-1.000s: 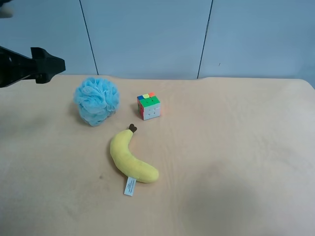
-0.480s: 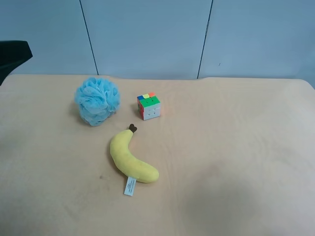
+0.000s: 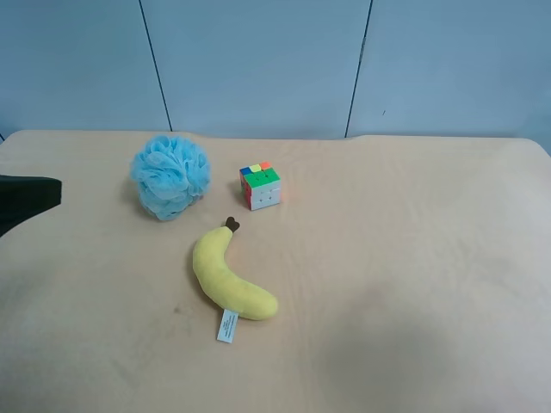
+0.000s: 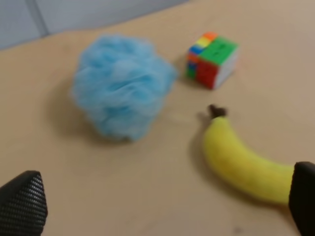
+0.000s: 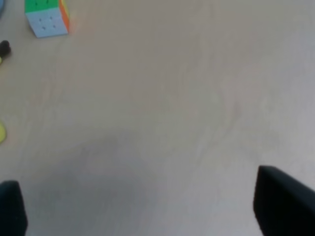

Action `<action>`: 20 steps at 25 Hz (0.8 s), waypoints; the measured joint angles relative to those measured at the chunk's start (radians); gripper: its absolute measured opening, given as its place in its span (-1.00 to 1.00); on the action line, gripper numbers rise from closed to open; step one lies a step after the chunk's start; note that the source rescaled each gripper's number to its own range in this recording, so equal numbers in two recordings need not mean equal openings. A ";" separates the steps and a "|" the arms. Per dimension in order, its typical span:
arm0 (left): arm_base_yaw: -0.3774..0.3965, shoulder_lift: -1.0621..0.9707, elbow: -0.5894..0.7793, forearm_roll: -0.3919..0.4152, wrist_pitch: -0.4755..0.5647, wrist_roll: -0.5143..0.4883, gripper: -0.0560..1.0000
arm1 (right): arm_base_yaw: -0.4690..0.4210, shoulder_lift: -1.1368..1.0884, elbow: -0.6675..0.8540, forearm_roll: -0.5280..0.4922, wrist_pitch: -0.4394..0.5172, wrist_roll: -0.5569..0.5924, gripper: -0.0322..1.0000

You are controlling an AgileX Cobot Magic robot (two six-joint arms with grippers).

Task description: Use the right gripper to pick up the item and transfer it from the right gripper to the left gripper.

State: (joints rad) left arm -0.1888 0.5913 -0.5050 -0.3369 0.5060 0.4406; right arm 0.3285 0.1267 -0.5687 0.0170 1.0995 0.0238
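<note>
The item, a fluffy light-blue bath pouf (image 3: 170, 176), rests on the table at the back left, free of both grippers. It also shows in the left wrist view (image 4: 120, 86). My left gripper (image 4: 162, 206) is open and empty, its two fingertips (image 4: 22, 209) wide apart, short of the pouf and above the table. My right gripper (image 5: 147, 211) is open and empty over bare tabletop, far from the pouf. A black arm end (image 3: 27, 200) pokes in at the exterior high view's left edge. The right arm is out of that view.
A colourful puzzle cube (image 3: 260, 185) stands right of the pouf, and it also shows in the right wrist view (image 5: 47, 17). A yellow plush banana (image 3: 231, 275) with a white tag lies in front of both. The tan table (image 3: 413, 258) has a blue wall behind it.
The black arm end at the exterior high view's left has dropped from the upper left corner to mid-height and drawn back toward the edge. The pouf, cube and banana have not moved.
</note>
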 joint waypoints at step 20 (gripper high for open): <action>0.000 -0.542 -0.124 0.410 0.657 -0.483 1.00 | 0.000 0.000 0.000 0.000 0.000 0.000 1.00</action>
State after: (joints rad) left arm -0.1888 0.0498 -0.6289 0.0732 1.1634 -0.0424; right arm 0.3285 0.1267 -0.5687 0.0170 1.0995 0.0238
